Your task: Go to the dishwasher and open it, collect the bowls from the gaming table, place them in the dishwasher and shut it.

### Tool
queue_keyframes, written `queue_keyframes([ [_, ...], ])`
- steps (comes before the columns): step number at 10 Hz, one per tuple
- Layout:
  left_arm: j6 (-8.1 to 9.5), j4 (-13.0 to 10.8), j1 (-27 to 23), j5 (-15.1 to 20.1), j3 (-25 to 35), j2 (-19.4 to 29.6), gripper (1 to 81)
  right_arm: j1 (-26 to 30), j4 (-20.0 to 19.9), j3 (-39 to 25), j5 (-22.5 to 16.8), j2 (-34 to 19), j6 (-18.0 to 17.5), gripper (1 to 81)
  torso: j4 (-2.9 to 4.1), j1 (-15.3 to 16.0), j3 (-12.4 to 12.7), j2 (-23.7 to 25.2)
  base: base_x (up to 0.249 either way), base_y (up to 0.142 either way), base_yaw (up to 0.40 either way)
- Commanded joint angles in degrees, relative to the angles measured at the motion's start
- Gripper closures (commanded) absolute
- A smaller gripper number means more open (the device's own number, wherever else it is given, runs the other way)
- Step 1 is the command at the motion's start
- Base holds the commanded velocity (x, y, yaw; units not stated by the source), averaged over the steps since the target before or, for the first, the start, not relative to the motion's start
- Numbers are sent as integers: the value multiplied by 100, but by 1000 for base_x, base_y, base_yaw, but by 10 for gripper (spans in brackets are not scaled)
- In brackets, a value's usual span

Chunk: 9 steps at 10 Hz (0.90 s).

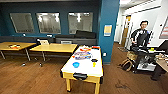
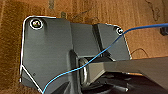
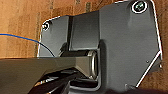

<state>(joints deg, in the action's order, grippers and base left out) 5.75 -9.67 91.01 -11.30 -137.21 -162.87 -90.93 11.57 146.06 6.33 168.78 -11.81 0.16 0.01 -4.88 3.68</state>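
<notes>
The gaming table [image 1: 93, 79], with a glossy white top and yellow frame and legs, stands just ahead in the head view, its short end toward me. On its near half sits the round blue bowl [image 1: 75, 64], left of centre. To its right lies the smaller yellow bowl [image 1: 94, 64], just below a flat black disc [image 1: 94, 60]. A colourful graphic marks the table's middle. The dishwasher is out of view. Both wrist views look down on brown wood floor [image 2: 12, 37] [image 3: 20, 25] past my own dark plates.
Two yellow-topped tables [image 1: 53, 47] [image 1: 13, 45] stand to the left, with a dark sofa [image 1: 77, 37] behind them. A teal pillar [image 1: 108, 30] rises behind the gaming table. On the right are a person [image 1: 140, 35], a loaded cart [image 1: 145, 58] and a bag [image 1: 127, 64] on the floor.
</notes>
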Motion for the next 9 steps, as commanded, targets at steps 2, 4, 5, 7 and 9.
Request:
queue_keyframes([
  [2, -39, -8, -220, 269, 62, 61, 10, 228, -14, -34, -264, -17, 12, 10, 0, 0, 0, 0, 112, 0, 0],
  [4, -39, -8, -220, 269, 62, 61, 10, 228, -6, -43, -264, -17, 21, 10, 0, -1, 2, 2, 112, 78, 0],
  [5, -39, 0, -220, 278, 62, 61, 10, 228, -6, -43, -264, -17, 21, 10, 2, -1, 2, 2, 112, 104, 0],
  [7, -39, -9, -220, 278, 62, 52, 10, 228, -6, -34, -264, -17, 21, 10, 2, 5, 0, 0, 112, 102, 0],
  [9, -39, -9, -220, 286, 62, 52, 10, 219, -14, -34, -264, -17, 21, 10, 0, 0, 0, 0, 112, 90, 0],
])
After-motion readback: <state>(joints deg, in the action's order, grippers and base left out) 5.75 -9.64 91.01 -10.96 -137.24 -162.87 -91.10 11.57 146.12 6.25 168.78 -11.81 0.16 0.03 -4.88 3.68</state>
